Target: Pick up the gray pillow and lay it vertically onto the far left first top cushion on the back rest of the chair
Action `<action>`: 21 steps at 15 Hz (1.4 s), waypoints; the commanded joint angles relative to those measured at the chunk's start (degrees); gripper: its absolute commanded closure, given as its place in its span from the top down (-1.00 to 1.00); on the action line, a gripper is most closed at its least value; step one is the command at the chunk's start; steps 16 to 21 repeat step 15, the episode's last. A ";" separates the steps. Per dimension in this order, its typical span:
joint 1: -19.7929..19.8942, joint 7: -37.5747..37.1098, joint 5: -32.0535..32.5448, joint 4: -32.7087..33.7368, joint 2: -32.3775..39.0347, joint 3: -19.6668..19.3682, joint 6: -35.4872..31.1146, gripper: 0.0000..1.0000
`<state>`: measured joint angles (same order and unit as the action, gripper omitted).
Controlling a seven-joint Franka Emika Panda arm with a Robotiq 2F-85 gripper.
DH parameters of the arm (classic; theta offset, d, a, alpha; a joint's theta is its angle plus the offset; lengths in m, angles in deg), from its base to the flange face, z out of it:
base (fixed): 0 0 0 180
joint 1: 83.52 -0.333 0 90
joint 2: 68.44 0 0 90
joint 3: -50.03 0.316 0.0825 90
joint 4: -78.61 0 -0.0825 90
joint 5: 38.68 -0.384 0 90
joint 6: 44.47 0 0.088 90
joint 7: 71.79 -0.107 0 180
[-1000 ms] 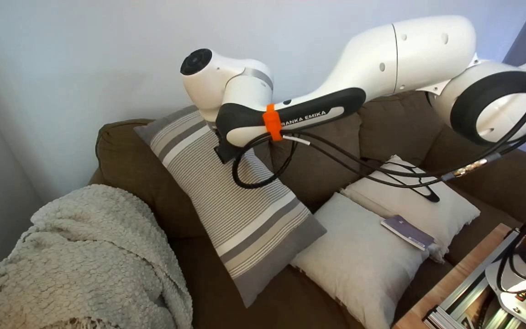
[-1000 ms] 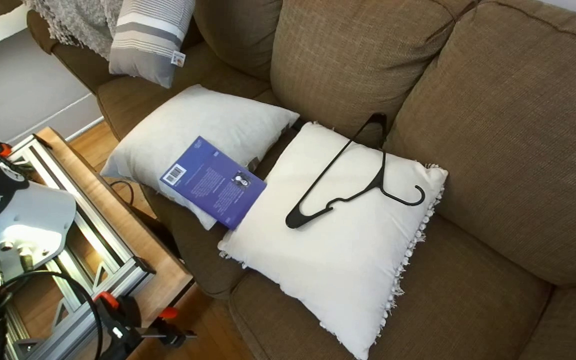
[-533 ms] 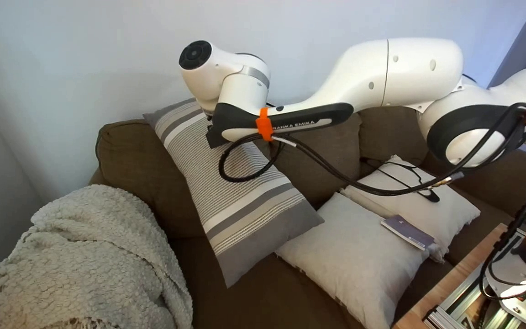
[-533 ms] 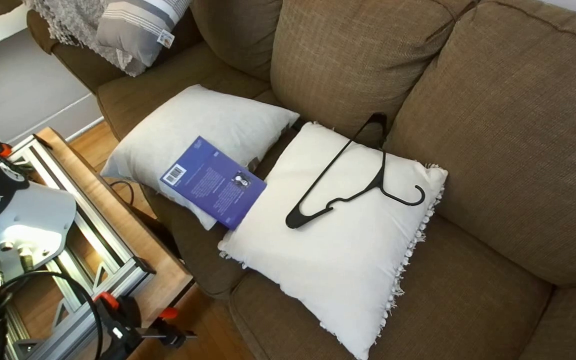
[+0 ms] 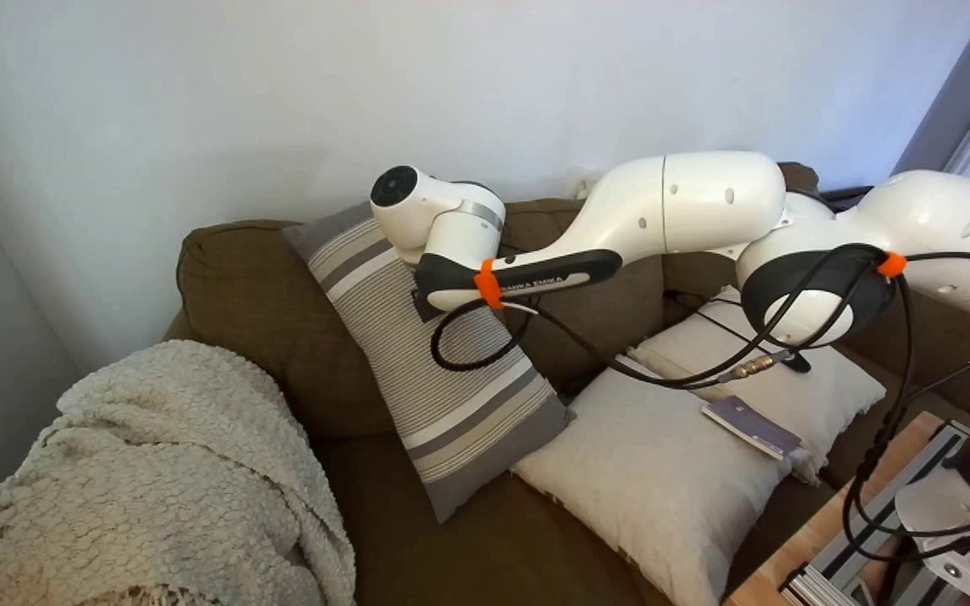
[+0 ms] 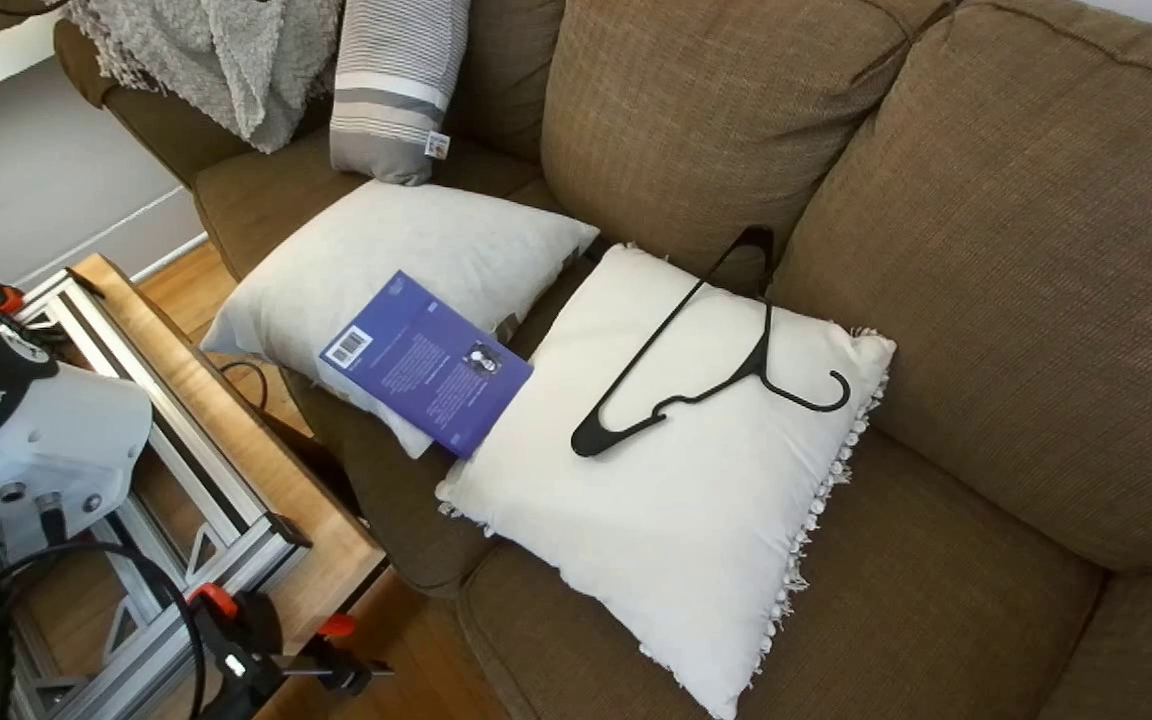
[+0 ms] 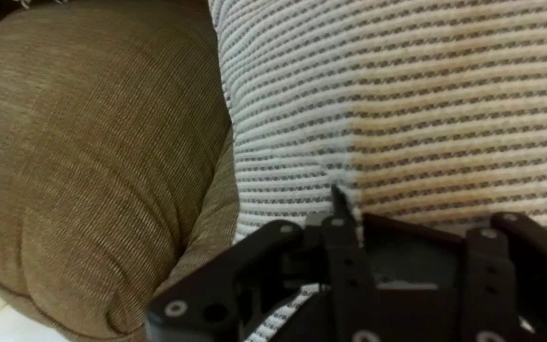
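Lower than half a second ago, the hand [image 7: 412, 228] pinches the gray pillow [image 5: 407, 370], now farther from the blanket [image 5: 182, 463], in front of the cushion [image 5: 249, 299] at the back edge of the sofa [image 5: 485, 555].

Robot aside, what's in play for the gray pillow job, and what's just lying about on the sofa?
In play:
gray pillow
far-left back cushion
sofa

Just lying about:
plain white pillow
fringed white pillow
book
hanger
blanket

Home setting; brown sofa [image 6: 946, 570], white pillows [image 6: 636, 520], fluffy blanket [image 5: 173, 471]
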<state>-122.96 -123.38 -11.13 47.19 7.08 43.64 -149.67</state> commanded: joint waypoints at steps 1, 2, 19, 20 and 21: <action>1.69 4.94 -4.06 3.82 1.03 3.57 0.47 -1.00; 1.77 5.83 -5.08 3.84 0.45 4.45 0.86 -0.50; -4.79 14.98 -10.19 7.34 -6.81 -1.58 18.79 0.82; -4.79 14.98 -10.19 7.34 -6.81 -1.58 18.79 0.82; -4.79 14.98 -10.19 7.34 -6.81 -1.58 18.79 0.82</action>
